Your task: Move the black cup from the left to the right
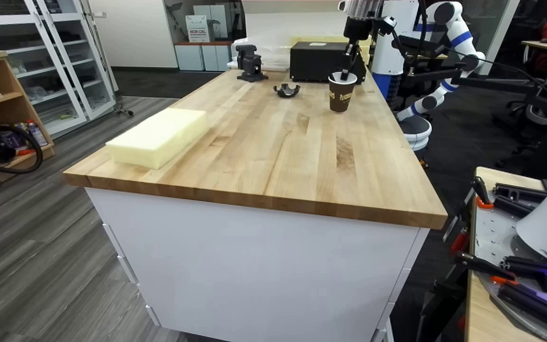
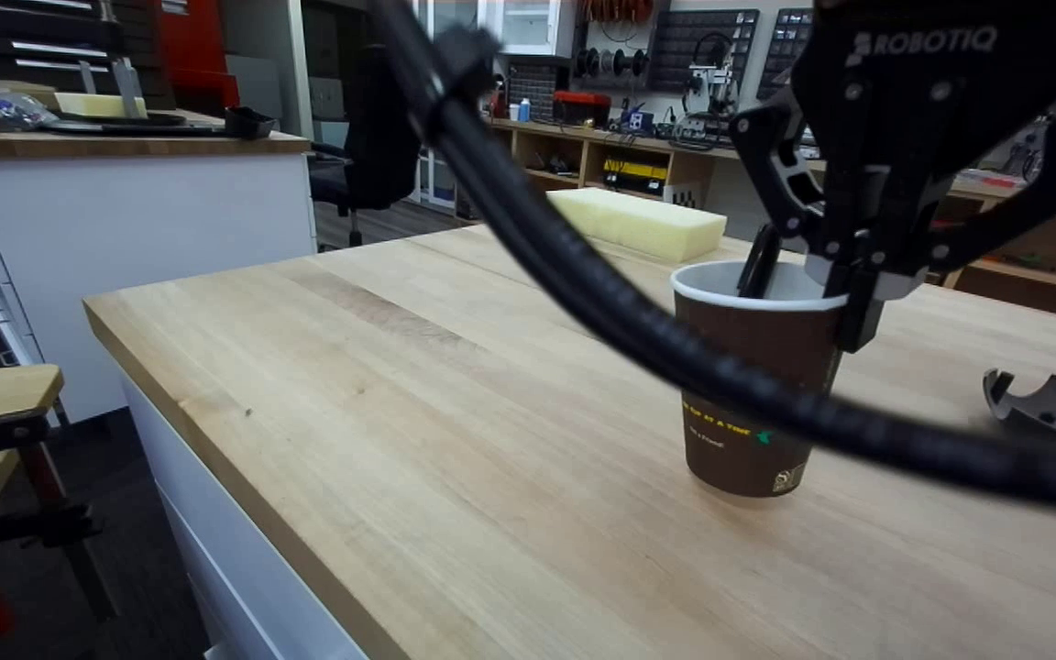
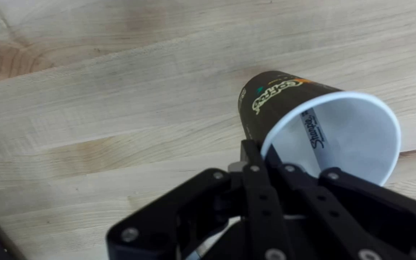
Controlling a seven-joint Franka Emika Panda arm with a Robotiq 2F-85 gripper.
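Note:
The black cup (image 1: pixel 340 97) is a dark brown paper cup with a white rim and yellowish lettering. It stands roughly upright at the right side of the wooden table in an exterior view. My gripper (image 3: pixel 261 153) is shut on its wall at the rim, with one finger outside and one inside. A Sharpie marker (image 3: pixel 312 128) leans inside the cup. In an exterior view the cup (image 2: pixel 739 463) is partly covered by a cable, and its base is at or just above the tabletop; I cannot tell which.
A pale foam block (image 1: pixel 159 135) lies along the table's near-left edge. Behind the cup stand a black box (image 1: pixel 321 61) and a small black vise (image 1: pixel 250 64). A curved black part (image 2: pixel 1055 408) lies beside the cup. A thick cable (image 2: pixel 574 261) hangs in front.

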